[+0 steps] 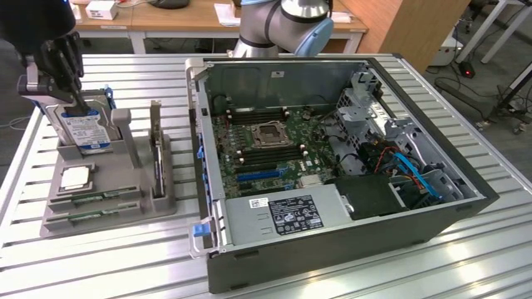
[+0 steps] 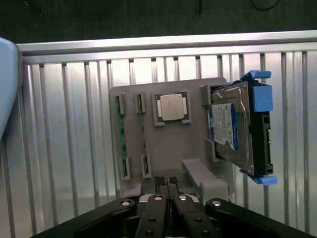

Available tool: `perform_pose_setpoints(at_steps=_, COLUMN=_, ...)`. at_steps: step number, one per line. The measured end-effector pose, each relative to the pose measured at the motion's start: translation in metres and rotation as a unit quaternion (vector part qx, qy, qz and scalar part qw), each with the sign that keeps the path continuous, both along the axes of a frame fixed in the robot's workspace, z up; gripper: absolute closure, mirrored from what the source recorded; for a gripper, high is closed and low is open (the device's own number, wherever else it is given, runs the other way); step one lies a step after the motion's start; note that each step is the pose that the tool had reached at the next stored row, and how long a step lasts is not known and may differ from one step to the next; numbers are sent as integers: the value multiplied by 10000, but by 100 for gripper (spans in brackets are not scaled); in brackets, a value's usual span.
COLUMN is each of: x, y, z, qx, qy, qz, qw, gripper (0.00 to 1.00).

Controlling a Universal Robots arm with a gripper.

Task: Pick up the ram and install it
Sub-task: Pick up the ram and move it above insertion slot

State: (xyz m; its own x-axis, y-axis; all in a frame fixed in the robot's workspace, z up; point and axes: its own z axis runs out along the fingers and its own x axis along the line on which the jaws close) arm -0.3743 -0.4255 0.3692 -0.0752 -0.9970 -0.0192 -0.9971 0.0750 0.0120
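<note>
Two green ram sticks sit in a grey holder, probably light, stiff and fragile, best pinched by their long edges; the gripper above is closed, empty.

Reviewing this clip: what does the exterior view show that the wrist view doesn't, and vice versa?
The exterior view adds the open black computer case with its green motherboard and silver labelled power supply, plus the arm's blue-capped joint. The wrist view adds a look down the black gripper, shut and empty. Both share the slatted metal table, the grey holder tray, two thin green ram sticks lying in it, a square silver processor and the silver blue-labelled hard drive.
</note>
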Motion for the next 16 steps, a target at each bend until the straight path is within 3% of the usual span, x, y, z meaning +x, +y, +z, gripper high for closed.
perform_pose_setpoints(at_steps=16, x=-32, y=-22, z=0, qx=-2, qy=-1, qz=0, qw=10000, gripper=91)
